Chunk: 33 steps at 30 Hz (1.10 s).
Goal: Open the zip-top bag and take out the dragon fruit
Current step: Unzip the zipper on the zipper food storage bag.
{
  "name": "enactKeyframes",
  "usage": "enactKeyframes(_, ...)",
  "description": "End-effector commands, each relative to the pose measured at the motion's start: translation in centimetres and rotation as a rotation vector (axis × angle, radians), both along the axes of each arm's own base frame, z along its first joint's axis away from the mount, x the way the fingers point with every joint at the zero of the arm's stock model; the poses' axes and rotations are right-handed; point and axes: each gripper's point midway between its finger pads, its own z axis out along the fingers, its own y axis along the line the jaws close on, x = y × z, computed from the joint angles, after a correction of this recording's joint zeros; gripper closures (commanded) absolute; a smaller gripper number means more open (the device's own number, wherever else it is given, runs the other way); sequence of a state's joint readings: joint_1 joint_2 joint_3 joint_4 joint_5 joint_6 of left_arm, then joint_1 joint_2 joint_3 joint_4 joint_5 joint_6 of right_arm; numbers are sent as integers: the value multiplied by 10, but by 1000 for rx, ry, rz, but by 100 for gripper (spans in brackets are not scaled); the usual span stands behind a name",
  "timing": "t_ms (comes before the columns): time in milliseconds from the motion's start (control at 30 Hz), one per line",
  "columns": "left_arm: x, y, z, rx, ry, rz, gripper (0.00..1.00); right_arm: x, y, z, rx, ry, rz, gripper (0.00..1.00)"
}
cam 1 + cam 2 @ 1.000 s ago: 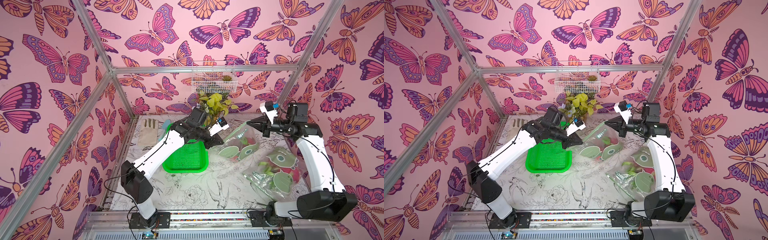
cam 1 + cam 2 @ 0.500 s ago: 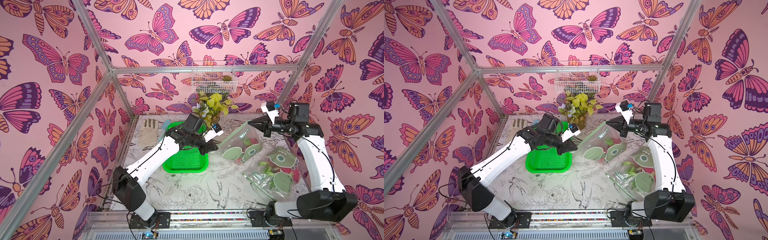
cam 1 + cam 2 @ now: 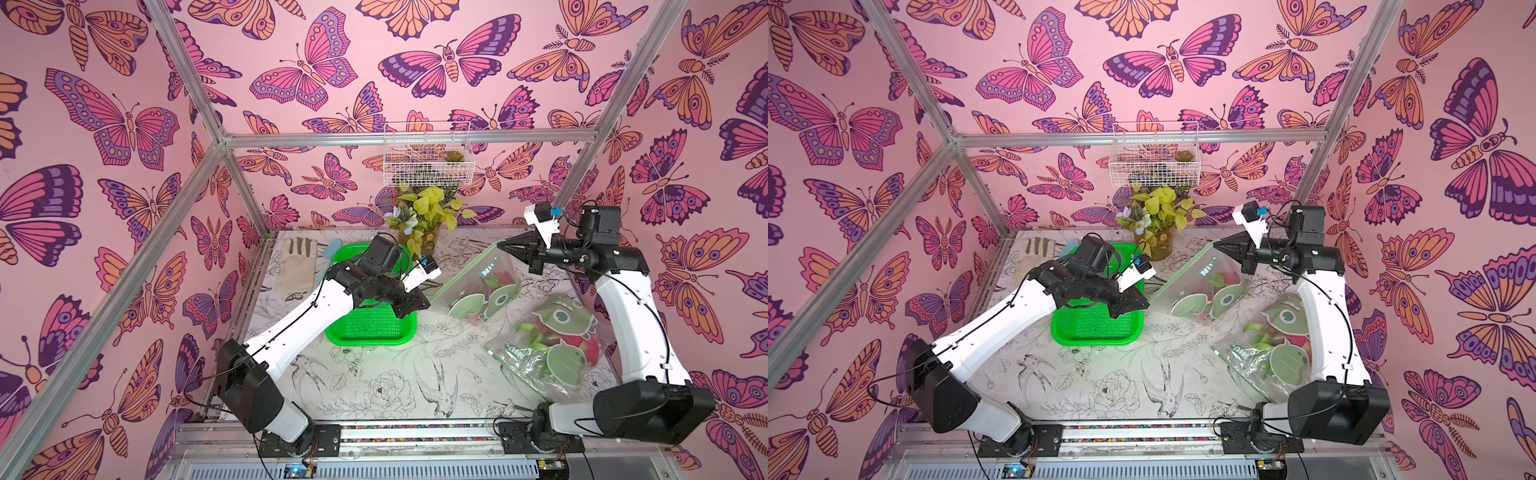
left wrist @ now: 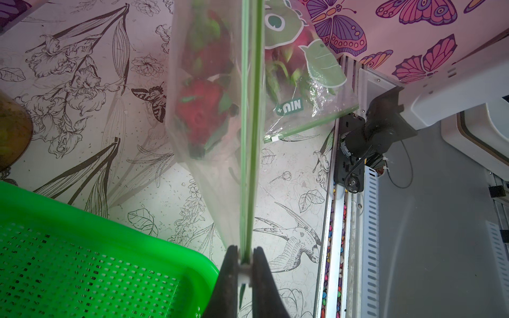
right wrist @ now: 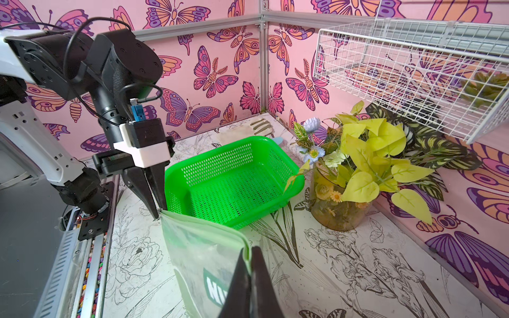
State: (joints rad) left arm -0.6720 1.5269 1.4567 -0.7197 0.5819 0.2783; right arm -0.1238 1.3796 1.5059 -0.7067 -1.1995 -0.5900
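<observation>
**Left claw draws back along the zip; fruit still bagged**

Pulled away from its partner and over the green basket [image 3: 370, 328], the left claw [image 4: 245, 249] now stands farther from the right claw [image 5: 249, 254] than a second ago. The bag's top edge is stretched long between them. The left jaws are nipped narrow on a small white slider [image 4: 243, 272]. The right jaws are pinched tight on the opposite top corner of the zip-top bag [image 3: 478, 282].

Two green zip tracks run side by side from the slider, seemingly a sliver apart. The seal looks to be parting, though no real mouth gapes yet. Red dragon fruit [image 4: 198, 115] sits inside the held bag. More pink fruit lies in a second bag [image 3: 552, 336] on the table [image 3: 374, 386] beside the right arm, with neither claw on it.
</observation>
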Motion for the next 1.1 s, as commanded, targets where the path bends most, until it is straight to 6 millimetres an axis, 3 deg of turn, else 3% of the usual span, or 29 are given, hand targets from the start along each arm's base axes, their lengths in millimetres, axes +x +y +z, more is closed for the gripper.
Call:
enactKeyframes(0,-16,19,-8,62,92,23,75,-15,-1,35,12,-176,48,100)
enactKeyframes(67,-13,16,11,21,64,39,47,-19,2,33,9,-181,60,100)
enactKeyframes(100,-12,15,21,1,55,42,40,-21,3,31,7,-185,69,100)
enactKeyframes(233,-5,9,67,-89,15,85,32,-28,9,26,9,-189,111,100)
enactKeyframes(333,-4,-3,91,-157,50,71,32,-30,12,20,-5,-192,129,100)
enactKeyframes(433,3,-11,101,-182,73,76,33,-33,14,17,-8,-191,147,100)
enactKeyframes(667,30,-30,99,-158,93,82,34,-41,19,11,-5,-210,203,100)
enactKeyframes(900,39,-47,99,-195,169,32,41,-51,27,-6,-25,-183,237,100)
enactKeyframes(1067,36,-49,98,-223,217,-28,52,-57,28,-17,-25,-161,247,100)
